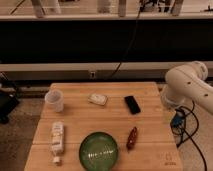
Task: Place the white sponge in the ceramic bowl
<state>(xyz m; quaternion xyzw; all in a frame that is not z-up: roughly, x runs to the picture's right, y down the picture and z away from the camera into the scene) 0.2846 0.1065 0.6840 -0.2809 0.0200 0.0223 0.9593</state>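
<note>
**Asker:** Where is the sponge?

**Me:** The small, flat, off-white sponge (98, 99) with rounded corners lies on the wooden tabletop (80, 120). It is beyond the round, glossy dark-green ceramic bowl (99, 152) and well apart from it. The bowl holds nothing.

**Asker:** What else is around the bowl?

**Me:** A white labelled bottle (57, 137) lies just left of it, and a reddish-brown oblong thing (131, 138) just right. A translucent cup (54, 100) stands beyond it to the left. A flat black slab (132, 104), perhaps a phone, lies beyond it to the right.

**Asker:** And your pincer?

**Me:** Only my white arm (187, 82) shows, right of the bowl, past the tabletop's edge. My pincer is out of sight there, so I cannot tell whether it is spread or pressed together.
</note>
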